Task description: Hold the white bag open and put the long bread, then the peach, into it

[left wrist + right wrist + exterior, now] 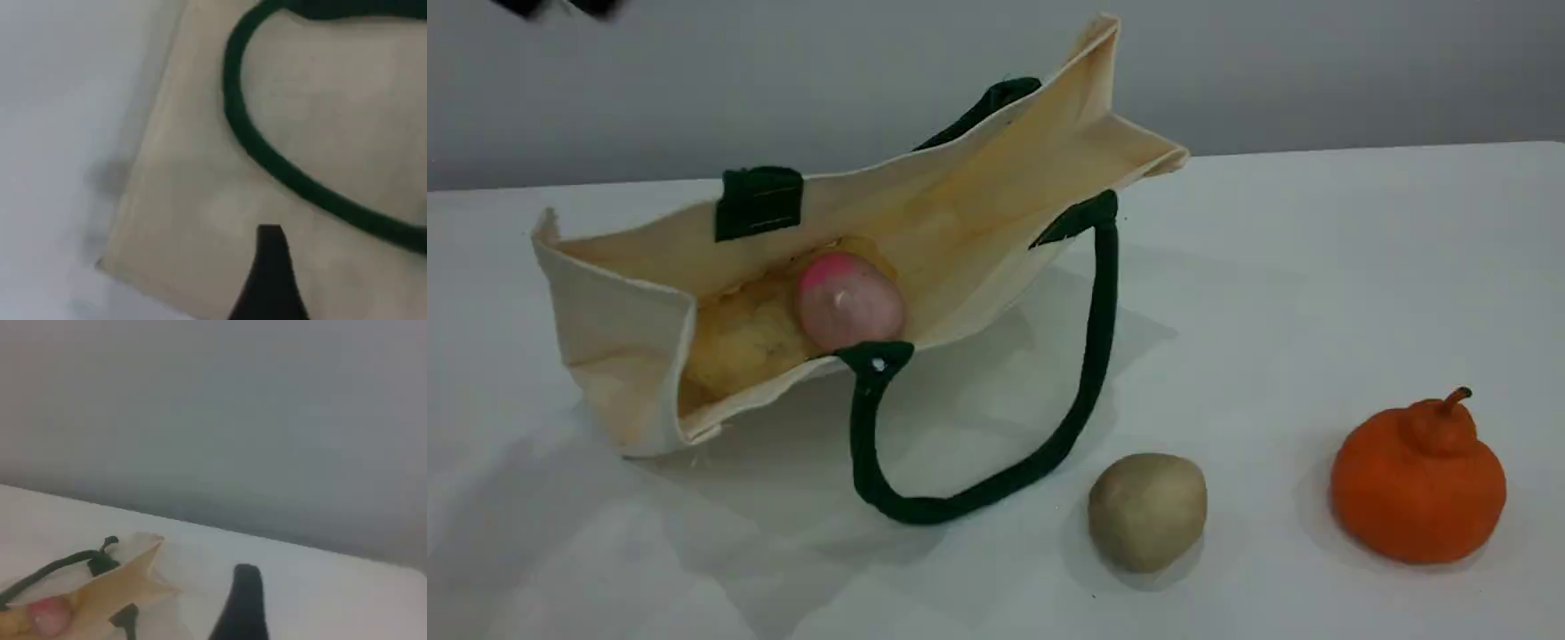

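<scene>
White bag (623,338) is being observed slumped on its side near the table's (1316,267) far left edge, unheld. Long bread (743,342) and peach (849,302) are being cradled inside, the peach just behind the front rim. Left gripper (270,273) and right gripper (243,600) are being held spread, grasping nothing. Risk being noted: if the sagging front wall is nudged, the peach could be rolled out.

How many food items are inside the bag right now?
2. The peach lies in the middle of the open bag; the bread lies against it, reaching left. More may be hidden deeper inside.
</scene>
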